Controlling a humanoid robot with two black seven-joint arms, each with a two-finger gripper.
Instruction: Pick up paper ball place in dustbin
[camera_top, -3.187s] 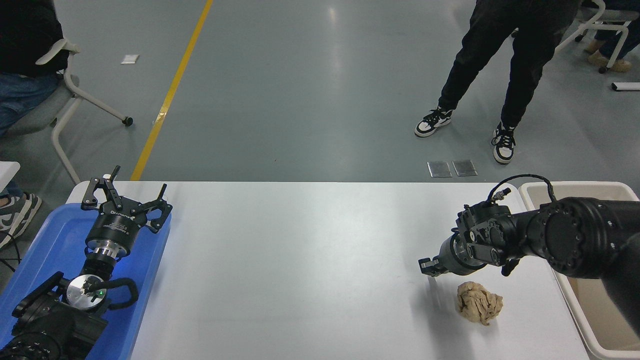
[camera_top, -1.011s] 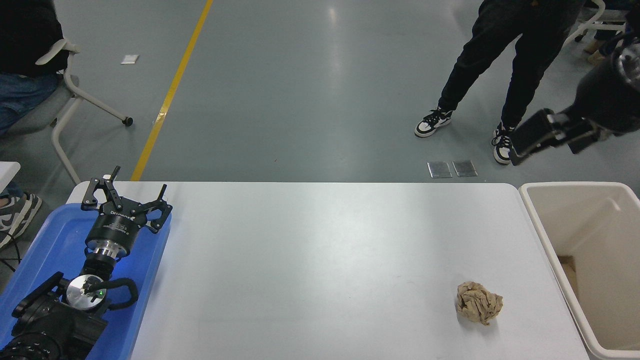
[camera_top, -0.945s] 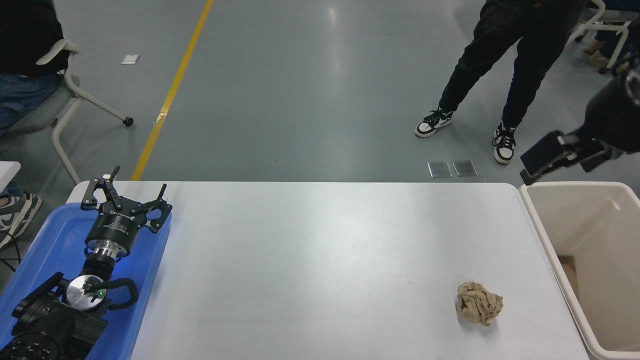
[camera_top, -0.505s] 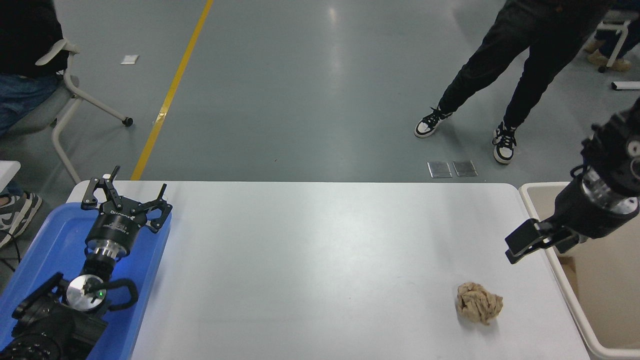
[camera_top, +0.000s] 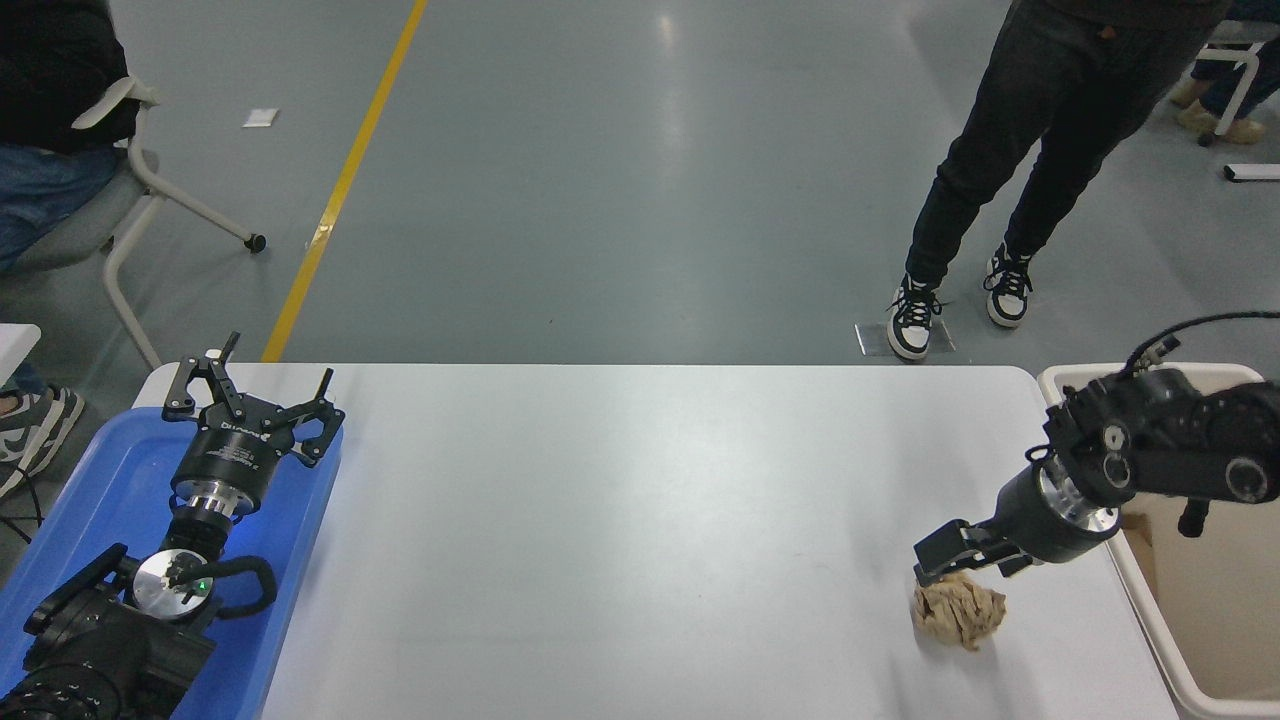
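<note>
1. There is a single view, from a camera set high on the robot's side of the white counter (camera_top: 620, 520), looking forward and down across it.
2. The counter fills the lower half of the frame; its far edge runs straight across the middle.
3. Beyond that edge, the upper half shows grey floor, with a yellow floor line (camera_top: 345, 175) slanting through the upper left.
4. The left arm enters at the lower left corner, its end effector (camera_top: 252, 400) pointing away from the camera.
5. The right arm enters from the right edge, its end effector (camera_top: 962, 557) reaching toward lower centre-right.
6. The camera is near enough that the counter's near edge is cropped by the bottom of the frame.
</note>
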